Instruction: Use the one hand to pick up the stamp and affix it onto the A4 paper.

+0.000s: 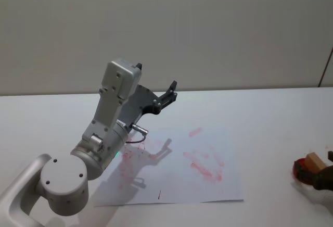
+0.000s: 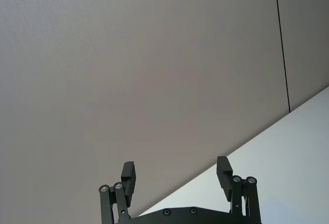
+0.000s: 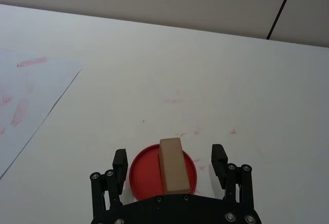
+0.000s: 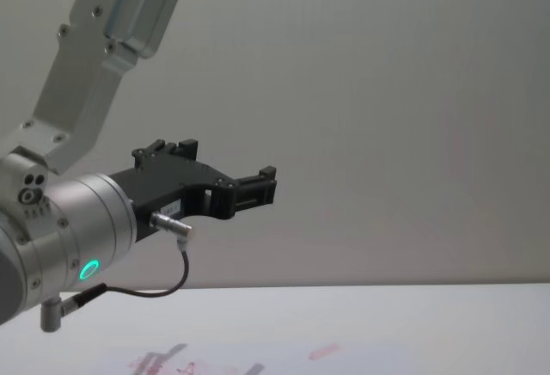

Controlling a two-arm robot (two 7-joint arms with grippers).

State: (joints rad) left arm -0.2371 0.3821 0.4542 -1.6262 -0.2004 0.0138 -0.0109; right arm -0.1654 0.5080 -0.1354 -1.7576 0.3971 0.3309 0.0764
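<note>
Right gripper (image 3: 169, 153) is low over the table at its right side, fingers (image 3: 120, 161) spread wide and holding nothing. The stamp (image 3: 172, 165) stands between them, touching neither, on a red round pad (image 3: 141, 175). In the head view the right gripper (image 1: 323, 177) is a dark shape at the right edge, with the stamp (image 1: 315, 160) and pad (image 1: 300, 168) just beside it.

Left gripper (image 2: 176, 171) is raised above the table, jaws apart and empty, pointing at the wall. The head view has it (image 1: 169, 92) over the far left of the A4 paper (image 1: 177, 185).

The paper lies flat, well apart from the stamp, covered in red prints (image 1: 203, 167). The table (image 1: 260, 112) is plain white and the wall (image 1: 208, 29) behind it plain grey-beige.

The right wrist view adds the paper's corner (image 3: 31, 106) and faint red smudges (image 3: 174, 100) on bare table beyond the pad. The chest view adds a green ring (image 4: 88, 269) and a thin cable (image 4: 163, 289) on the left wrist. Both wrist views catch a dark seam (image 2: 281, 44) in the wall.
</note>
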